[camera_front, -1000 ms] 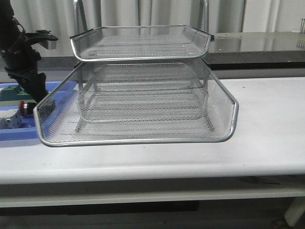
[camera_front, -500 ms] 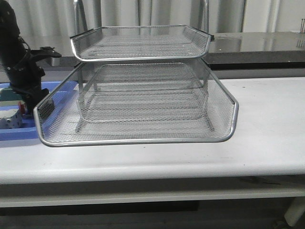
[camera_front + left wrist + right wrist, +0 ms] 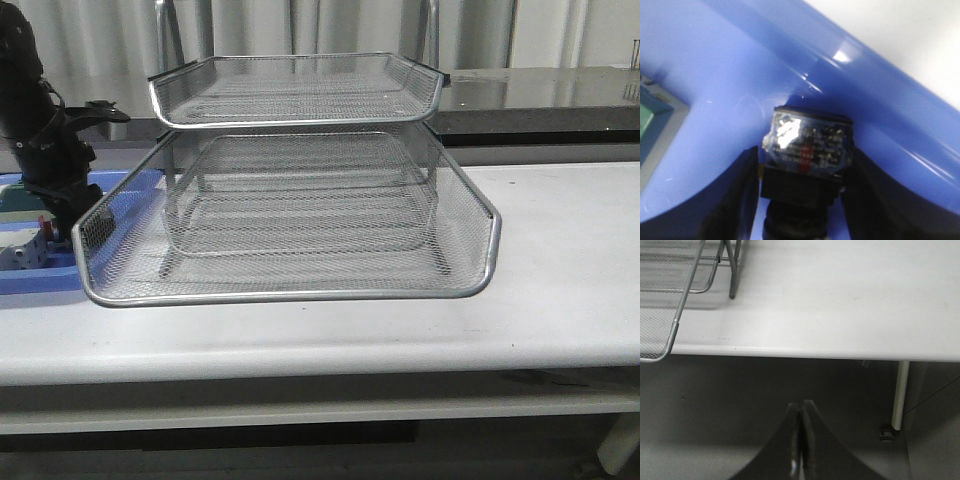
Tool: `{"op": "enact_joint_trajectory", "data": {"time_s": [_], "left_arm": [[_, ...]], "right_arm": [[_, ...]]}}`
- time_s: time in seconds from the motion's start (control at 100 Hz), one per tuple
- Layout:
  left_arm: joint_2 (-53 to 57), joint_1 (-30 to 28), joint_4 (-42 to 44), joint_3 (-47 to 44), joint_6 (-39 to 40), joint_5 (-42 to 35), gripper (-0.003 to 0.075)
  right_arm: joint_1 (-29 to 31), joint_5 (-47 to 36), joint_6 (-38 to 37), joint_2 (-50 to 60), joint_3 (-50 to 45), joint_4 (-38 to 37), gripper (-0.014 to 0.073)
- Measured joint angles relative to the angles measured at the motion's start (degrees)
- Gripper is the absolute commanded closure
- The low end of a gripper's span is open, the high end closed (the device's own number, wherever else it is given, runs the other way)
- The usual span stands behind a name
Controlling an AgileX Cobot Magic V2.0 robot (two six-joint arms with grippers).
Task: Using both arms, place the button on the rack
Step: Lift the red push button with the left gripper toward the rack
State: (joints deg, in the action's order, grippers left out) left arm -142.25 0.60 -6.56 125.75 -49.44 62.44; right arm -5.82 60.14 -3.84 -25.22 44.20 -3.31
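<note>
- Left gripper [image 3: 802, 200]: nearest item in the left wrist view. Fingers [image 3: 735, 200] part-spread, one on each side of the button; whether the pads already press the housing cannot be told from the blurred frame. No lift evident.
- Button [image 3: 807, 145]: lies straight ahead of the left gripper, between its fingers, resting in the blue tray. Long axis runs in line with the gripper's reach, the labelled rear block pointing away and the collar end toward the palm. Red cap not visible in the wrist view; in the front view a small red spot [image 3: 42, 222] shows just under the arm.
- Blue tray [image 3: 705, 65]: flat plastic tray bearing the button; a green block [image 3: 646, 116] sits near one edge, apart from the button.
- Left arm [image 3: 45, 130]: at the far left of the front view, angled down into the blue tray, beside the rack's left edge. Judged the nearer arm by far.
- Rack [image 3: 290, 200]: silver mesh tiers at table centre, to the right of the button; lower tray drawn forward.
- Right gripper [image 3: 800, 450]: fingers pressed together, empty, hanging off the table's [image 3: 850, 295] front edge, well apart from the button, the rack's corner beyond it.
</note>
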Motion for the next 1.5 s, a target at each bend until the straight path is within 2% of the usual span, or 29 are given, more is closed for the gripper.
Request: {"op": "enact_joint_trajectory", "data": {"time_s": [0.09, 0.16, 0.33, 0.48, 0.85, 1.08, 1.5], "left_arm": [[-0.19, 0.0, 0.0, 1.34, 0.0, 0.81, 0.0709], [-0.28, 0.0, 0.0, 3.19, 0.0, 2.45, 0.0741], [-0.28, 0.0, 0.0, 9.75, 2.14, 7.43, 0.0741], [-0.07, 0.0, 0.0, 15.2, 7.7, 8.43, 0.0741], [8.33, 0.0, 0.42, 15.94, 14.12, 9.4, 0.0741], [18.31, 0.0, 0.41, 10.97, 15.85, 9.62, 0.0741], [37.79, 2.16, -2.7, -7.77, 15.95, 9.99, 0.0741]], "right_arm": [[0.0, 0.0, 0.0, 0.0, 0.0, 0.0, 0.0662], [0.0, 0.0, 0.0, 0.0, 0.0, 0.0, 0.0662], [0.0, 0.0, 0.0, 0.0, 0.0, 0.0, 0.0662], [0.0, 0.0, 0.0, 0.0, 0.0, 0.0, 0.0662], [0.0, 0.0, 0.0, 0.0, 0.0, 0.0, 0.0662], [0.0, 0.0, 0.0, 0.0, 0.0, 0.0, 0.0662], [0.0, 0.02, 0.0, 0.0, 0.0, 0.0, 0.0662]]}}
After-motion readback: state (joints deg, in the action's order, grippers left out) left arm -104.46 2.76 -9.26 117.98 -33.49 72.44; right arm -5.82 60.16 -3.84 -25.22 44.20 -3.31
